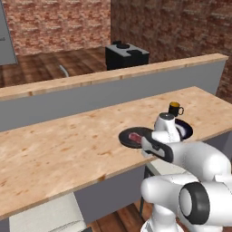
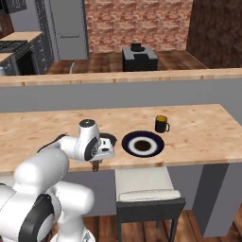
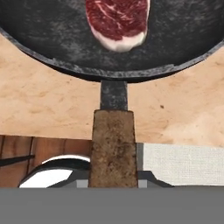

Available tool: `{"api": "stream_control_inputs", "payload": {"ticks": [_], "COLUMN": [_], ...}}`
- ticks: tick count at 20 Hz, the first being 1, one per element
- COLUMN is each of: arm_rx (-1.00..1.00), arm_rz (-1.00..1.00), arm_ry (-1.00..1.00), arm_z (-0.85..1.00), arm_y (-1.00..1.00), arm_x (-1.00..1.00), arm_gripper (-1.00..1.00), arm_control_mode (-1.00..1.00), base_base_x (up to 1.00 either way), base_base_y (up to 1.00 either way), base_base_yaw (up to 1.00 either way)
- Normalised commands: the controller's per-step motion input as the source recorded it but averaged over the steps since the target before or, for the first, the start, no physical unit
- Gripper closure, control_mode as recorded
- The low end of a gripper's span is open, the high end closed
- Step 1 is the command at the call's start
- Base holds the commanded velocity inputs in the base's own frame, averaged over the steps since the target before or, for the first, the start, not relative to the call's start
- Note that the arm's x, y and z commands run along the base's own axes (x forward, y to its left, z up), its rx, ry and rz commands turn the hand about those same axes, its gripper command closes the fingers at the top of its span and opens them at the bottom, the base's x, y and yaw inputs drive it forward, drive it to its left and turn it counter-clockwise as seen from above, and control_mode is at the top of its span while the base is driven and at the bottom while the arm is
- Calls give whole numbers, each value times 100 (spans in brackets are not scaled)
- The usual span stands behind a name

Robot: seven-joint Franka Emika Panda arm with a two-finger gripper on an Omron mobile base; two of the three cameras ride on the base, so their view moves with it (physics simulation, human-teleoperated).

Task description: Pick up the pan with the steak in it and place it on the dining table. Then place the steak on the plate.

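Observation:
The black pan [image 3: 52, 39] is down at the dining table [image 1: 68, 149], close to its front edge, with the red steak [image 3: 117, 22] lying in it. Its brown wooden handle [image 3: 113, 148] reaches out past the table edge, and my gripper [image 3: 113, 181] is shut on it. From the left base view, the pan [image 1: 131, 138] and steak [image 1: 134, 136] show just left of my hand. The dark-rimmed plate [image 2: 142, 144] with its white ring around a dark centre lies right beside the pan [image 2: 108, 140], on its right. The gripper [image 2: 97, 160] hangs at the table's edge.
A dark mug [image 2: 161, 124] with a yellow inside stands behind the plate. A white-cushioned stool [image 2: 142, 184] sits under the table edge below the plate. The higher wooden ledge [image 1: 113, 74] runs behind the table.

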Motion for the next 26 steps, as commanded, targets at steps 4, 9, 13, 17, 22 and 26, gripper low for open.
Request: {"api": "stream_control_inputs", "payload": {"ticks": [4, 9, 13, 17, 22, 26], "arm_rx": [-1, -2, 0, 0, 0, 0], "arm_rz": [-1, 0, 0, 0, 0, 0], "arm_ry": [0, 0, 0, 0, 0, 0], "arm_z": [-27, -40, -19, 0, 0, 0], "arm_y": [0, 1, 0, 0, 0, 0], "arm_x": [32, 13, 5, 0, 0, 0], "arm_gripper": [100, 100, 100, 100, 100, -100], "arm_control_mode": [-100, -100, -100, -100, -100, -100], "base_base_x": [0, 0, 0, 0, 0, 0], "base_base_y": [0, 0, 0, 0, 0, 0], "base_base_yaw": [0, 0, 0, 0, 0, 0]}}
